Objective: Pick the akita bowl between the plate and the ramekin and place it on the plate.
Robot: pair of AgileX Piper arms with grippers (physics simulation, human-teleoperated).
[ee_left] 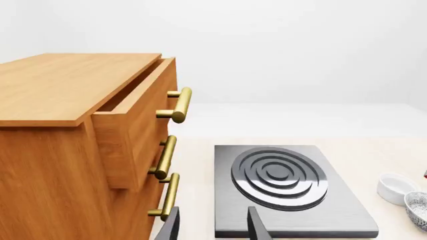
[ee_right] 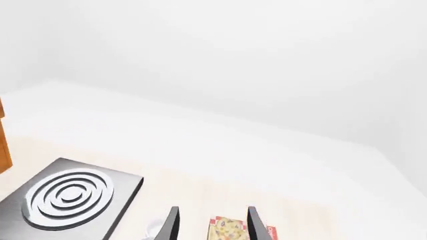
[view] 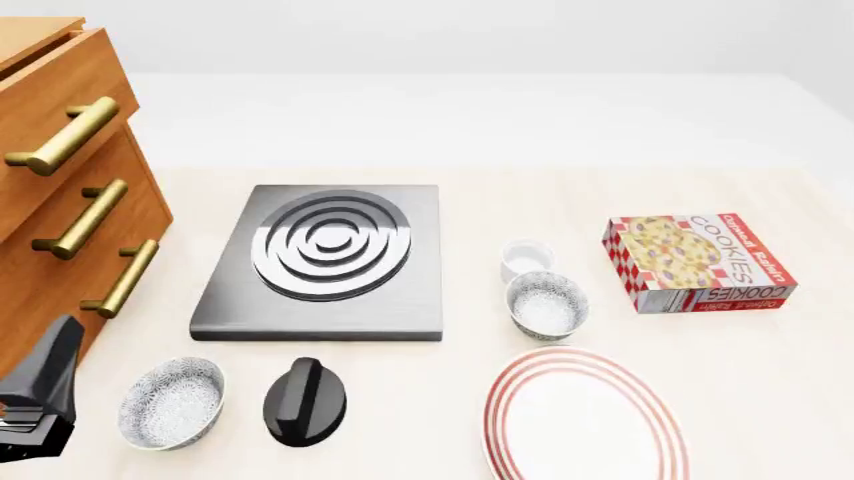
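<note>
Grippers wait apart from a small, rigid bowl best taken by its rim

Right gripper (ee_right: 210,225) shows only two dark finger tips in its own wrist view, set apart with nothing between them, so it reads as open and empty; it is not visible in the front view. Left gripper (ee_left: 213,227) likewise shows spread, empty fingers in its wrist view, facing the dark grey square stove plate with raised silver rings (view: 327,262) and the wooden drawer cabinet with brass handles (view: 67,200).

The target, the small round akita bowl with white speckled inside and dark speckled outside (view: 546,304), stands upright on the pale wooden tabletop (view: 747,380), just beside the small plain white straight-sided ramekin (view: 526,260) on its far side and close to the large flat white plate with thin red rings (view: 583,415) on its near side. A look-alike speckled bowl (view: 171,403) sits well apart at the near left, next to a black rounded knob-like object (view: 304,400), and is not the one wanted. A red-and-white cookie box (view: 697,262) lies to the right.

Judging by its look, the bowl is stiff, glazed, fairly light and probably slippery, and could chip if dropped. A pinch over the rim, one finger inside and one outside, on the side away from the ramekin, seems safest, with the right arm nearer.
</note>
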